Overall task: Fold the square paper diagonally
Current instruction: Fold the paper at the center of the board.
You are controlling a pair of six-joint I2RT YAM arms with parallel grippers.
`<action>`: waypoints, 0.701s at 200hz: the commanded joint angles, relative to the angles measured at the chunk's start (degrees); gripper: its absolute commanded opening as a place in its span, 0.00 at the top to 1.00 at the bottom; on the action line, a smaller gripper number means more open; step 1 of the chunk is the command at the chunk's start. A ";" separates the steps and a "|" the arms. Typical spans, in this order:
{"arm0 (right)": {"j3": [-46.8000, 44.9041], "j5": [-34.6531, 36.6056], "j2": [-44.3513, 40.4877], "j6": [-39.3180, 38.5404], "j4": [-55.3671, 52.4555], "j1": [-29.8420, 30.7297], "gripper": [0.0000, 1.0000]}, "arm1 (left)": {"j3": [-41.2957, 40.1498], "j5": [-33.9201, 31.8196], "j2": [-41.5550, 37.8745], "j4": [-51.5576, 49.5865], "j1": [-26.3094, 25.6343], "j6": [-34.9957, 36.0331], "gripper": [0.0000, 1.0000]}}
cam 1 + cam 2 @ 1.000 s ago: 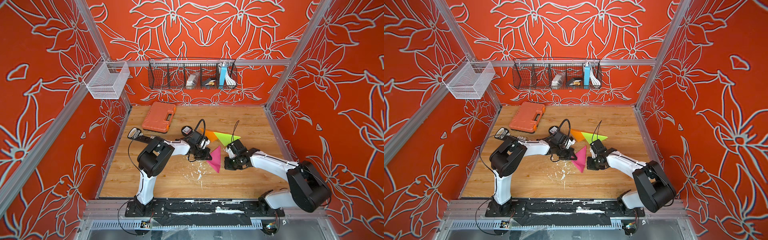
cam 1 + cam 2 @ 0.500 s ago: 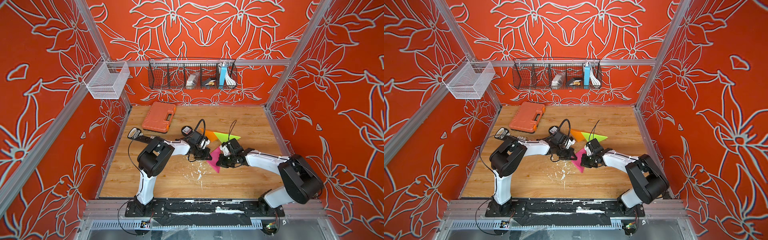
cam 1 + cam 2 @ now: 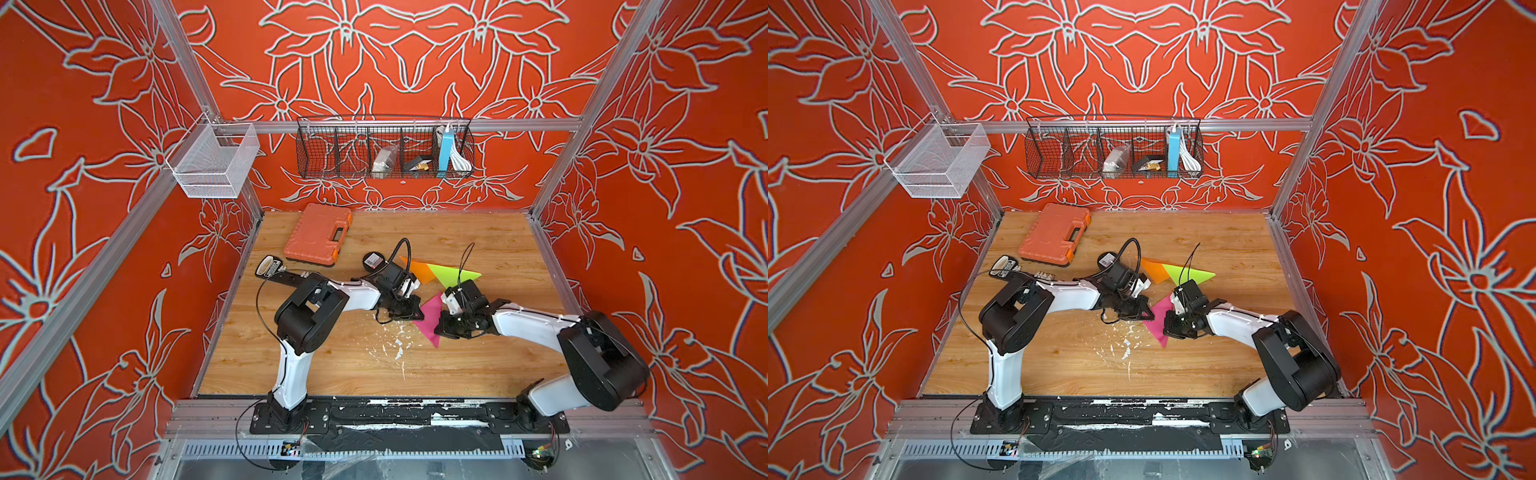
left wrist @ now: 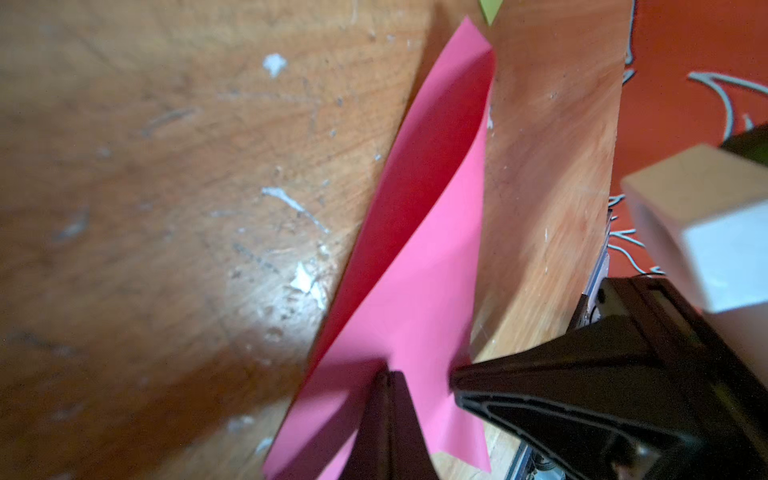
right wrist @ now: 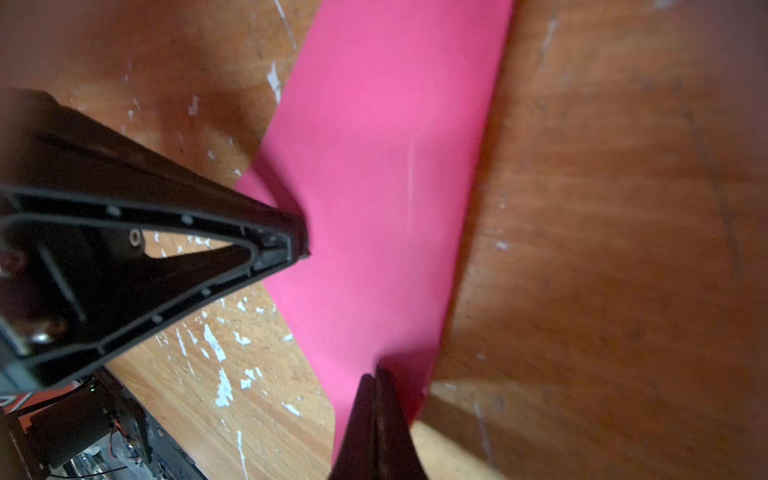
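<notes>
- pink paper point(image 3: 430, 318) point(image 4: 415, 249): folded into a triangle and lying mid-worktop point(image 3: 332, 365) between the two arms. In the left wrist view its upper layer bows slightly off the lower one.
- left fingers point(image 4: 386, 399) point(image 3: 409, 311): pressed together with nothing gripped, tips resting on one edge of the pink paper.
- right fingers point(image 5: 376, 403) point(image 3: 442, 330): pressed together with nothing gripped, tips set on the opposite edge, near the left fingers.
- orange triangle point(image 3: 417, 270) and green triangle point(image 3: 453, 274): paper, overlapping, flat, just behind the pink paper.
- orange case point(image 3: 318, 235): back left of the worktop.
- black wire basket point(image 3: 332, 153): on the back wall, holding small items.
- white mesh basket point(image 3: 212, 166): on the left rail.
- white flecks point(image 3: 395, 343): on the worktop in front of the pink paper.
</notes>
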 commanded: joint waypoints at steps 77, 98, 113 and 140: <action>-0.07 2.11 0.39 -3.72 -8.37 0.33 1.00 | -0.41 -2.66 2.60 -5.49 -0.73 1.05 1.00; -1.09 3.10 -1.08 -3.75 -9.19 0.28 1.00 | -0.39 -2.78 2.61 -5.49 -0.74 1.06 1.00; -1.56 3.30 -2.37 -3.45 -9.27 0.25 1.00 | -0.39 -2.79 2.60 -5.56 -0.73 1.10 1.00; -0.78 1.37 -4.02 -2.59 -7.84 0.30 1.00 | -0.31 -2.61 2.77 -5.49 -0.76 1.07 1.00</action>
